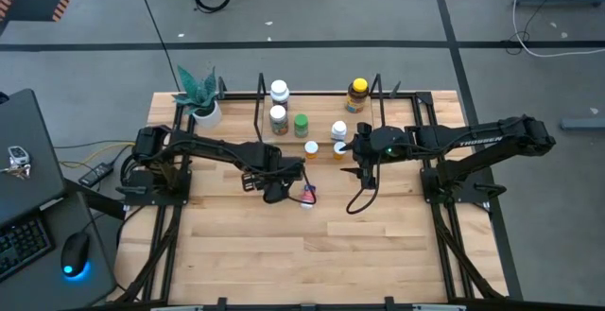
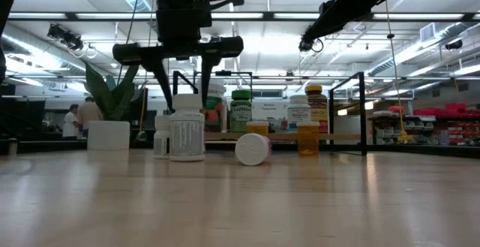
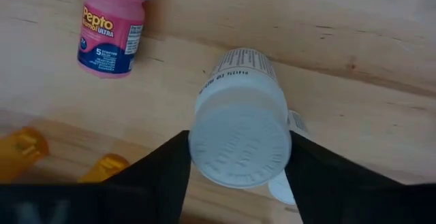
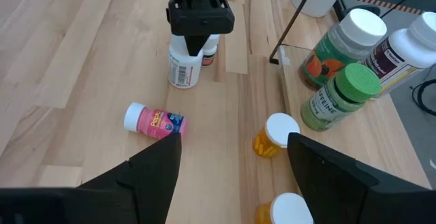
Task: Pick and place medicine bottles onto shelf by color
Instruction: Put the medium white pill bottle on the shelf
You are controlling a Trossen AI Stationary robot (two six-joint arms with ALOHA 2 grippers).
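Note:
A large white bottle (image 3: 238, 125) with a white cap stands upright on its base on the table (image 1: 284, 254). It also shows in the low view (image 2: 187, 131). My left gripper (image 1: 274, 186) points down over it, open, with one finger on each side of the cap (image 3: 240, 146). A smaller white bottle (image 2: 160, 143) stands just behind it. A pink bottle (image 4: 155, 120) lies on its side close by. My right gripper (image 4: 235, 176) is open and empty, above the table near two small orange bottles (image 4: 272, 134). The black-rod shelf (image 1: 260, 112) holds several bottles. My left gripper's fingers (image 3: 163, 176) stand close against two opposite sides of the white bottle's cap, coming from above. I cannot tell whether they touch it. The bottle stands upright on the table.
On the shelf stand white-capped bottles (image 1: 279, 92), a green one (image 1: 301, 125) and an amber one with a yellow cap (image 1: 357, 95). A white pot with a green plant (image 1: 203, 103) stands at the back left. The near half of the table is bare wood.

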